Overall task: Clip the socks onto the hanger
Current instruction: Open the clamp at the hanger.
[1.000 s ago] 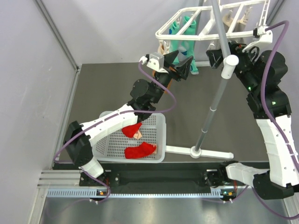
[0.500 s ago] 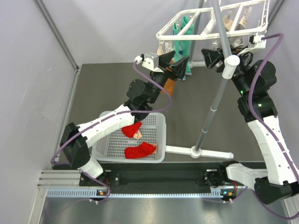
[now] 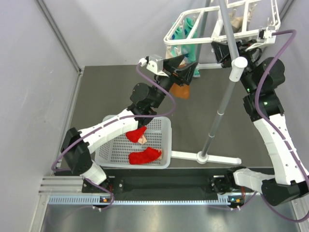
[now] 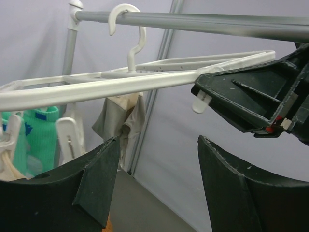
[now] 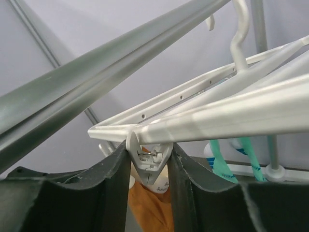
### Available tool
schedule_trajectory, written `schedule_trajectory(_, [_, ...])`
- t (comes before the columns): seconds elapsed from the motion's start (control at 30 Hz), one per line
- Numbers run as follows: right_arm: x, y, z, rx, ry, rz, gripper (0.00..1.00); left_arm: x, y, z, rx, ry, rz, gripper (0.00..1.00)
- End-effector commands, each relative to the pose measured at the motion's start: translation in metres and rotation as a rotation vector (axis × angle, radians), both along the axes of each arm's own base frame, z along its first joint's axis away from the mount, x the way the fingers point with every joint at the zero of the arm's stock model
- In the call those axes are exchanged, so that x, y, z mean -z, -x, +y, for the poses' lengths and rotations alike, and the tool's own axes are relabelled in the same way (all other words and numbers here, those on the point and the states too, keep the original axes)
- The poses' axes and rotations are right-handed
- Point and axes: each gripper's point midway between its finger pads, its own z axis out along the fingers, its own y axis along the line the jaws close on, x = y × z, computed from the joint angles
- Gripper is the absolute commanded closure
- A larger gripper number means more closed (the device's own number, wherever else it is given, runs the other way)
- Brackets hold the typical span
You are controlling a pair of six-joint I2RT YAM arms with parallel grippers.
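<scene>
The right gripper is pinching 1 clip on the hanger, best squeezed squarely and steadily, while the left gripper is hovering wide open.

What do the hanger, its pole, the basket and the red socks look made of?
Hanger: white moulded plastic, slightly glossy, with small holes. Pole: grey metal tube, by its dull sheen. Basket: white perforated plastic, probably. Red socks: soft knit fabric, lying limp and creased.

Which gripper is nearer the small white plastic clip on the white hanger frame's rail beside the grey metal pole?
Right. The right gripper has its fingers pinching the clip from both sides; the open left gripper sits apart, below the frame.
</scene>
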Motion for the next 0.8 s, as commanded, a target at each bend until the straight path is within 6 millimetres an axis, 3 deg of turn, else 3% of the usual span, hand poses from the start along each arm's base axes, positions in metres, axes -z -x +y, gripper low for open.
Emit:
schedule_trajectory(0.0, [-0.026,0.017,0.009,-0.044,-0.016,-0.059,0.68,-0.029,0.019,0.004,0.075,0.048,-0.058,0.30])
schedule_trajectory(0.2, [-0.022,0.021,0.018,-0.086,-0.030,-0.017,0.72,-0.032,0.027,-0.025,0.194,-0.001,-0.084,0.30])
schedule_trajectory(0.47, [-0.014,0.027,0.022,-0.118,-0.042,0.056,0.77,-0.036,0.043,-0.046,0.335,-0.031,-0.123,0.28])
schedule_trajectory(0.57, [-0.015,0.029,0.022,-0.117,-0.046,0.081,0.78,-0.031,0.040,-0.055,0.350,-0.064,-0.111,0.27])
schedule_trajectory(0.77, [-0.011,0.033,0.022,-0.129,-0.050,0.123,0.79,-0.028,0.027,-0.054,0.248,-0.133,-0.153,0.27])
